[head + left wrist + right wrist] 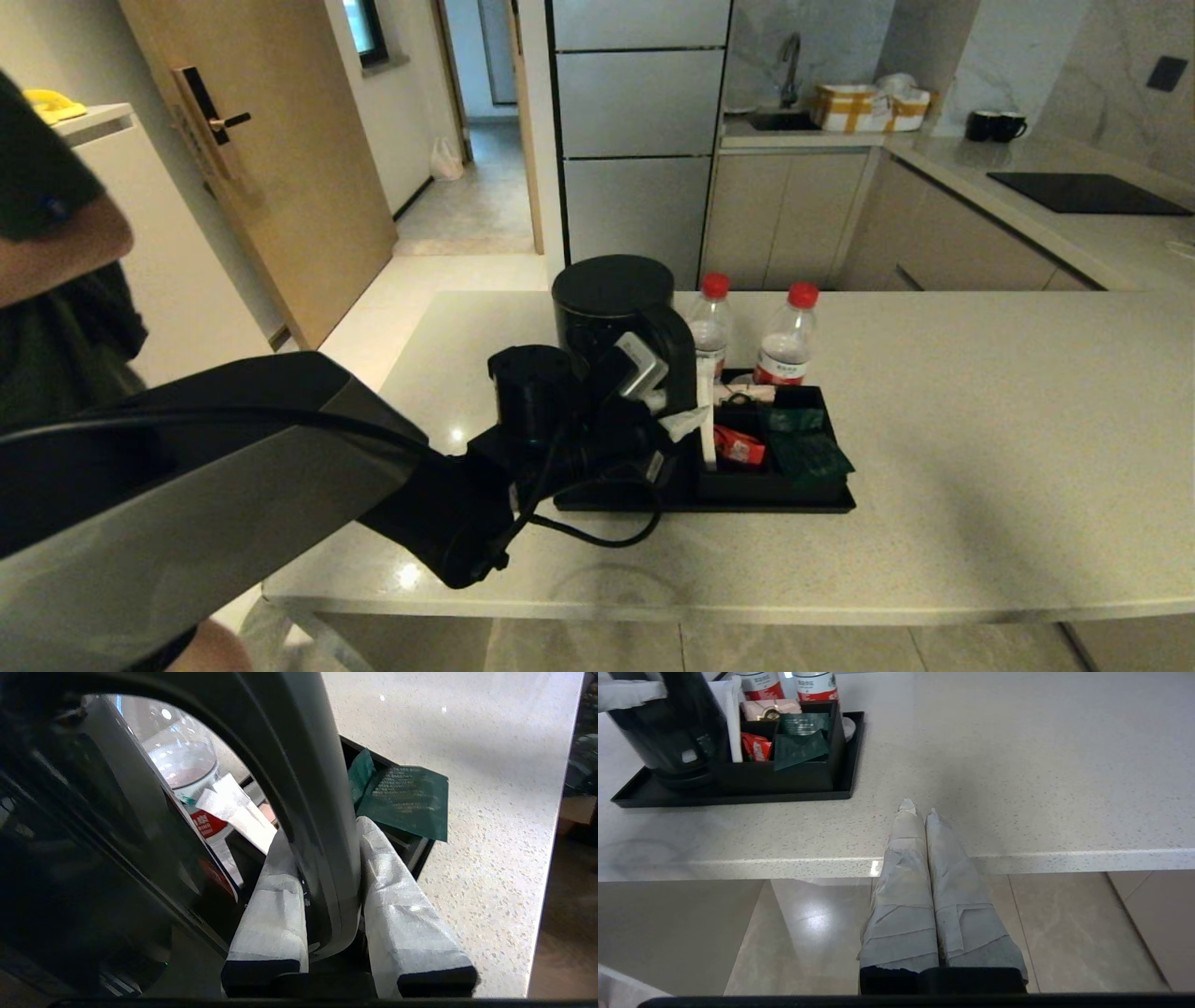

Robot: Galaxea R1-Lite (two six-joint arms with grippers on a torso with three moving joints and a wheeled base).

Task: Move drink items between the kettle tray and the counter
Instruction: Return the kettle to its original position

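Note:
The tall black kettle point(611, 308) is being set down on the left part of the black kettle tray point(747, 502), on the speckled counter point(980, 448). My left gripper point(693, 415) is shut on the kettle's side handle point(317, 812), one taped finger point(275, 896) on each side of it. Two clear water bottles with red caps point(711, 327) point(787, 341) stand upright just behind the tray's sachet box point(775, 467); whether they rest on the tray or the counter I cannot tell. My right gripper point(920, 809) hangs shut and empty at the counter's front edge, right of the tray point(738, 795).
Green point(808, 453) and red point(739, 446) sachets fill the box. A person point(56, 233) stands at the far left. A second counter with a black cooktop point(1088, 191) runs along the back right. Bare counter spreads right of the tray.

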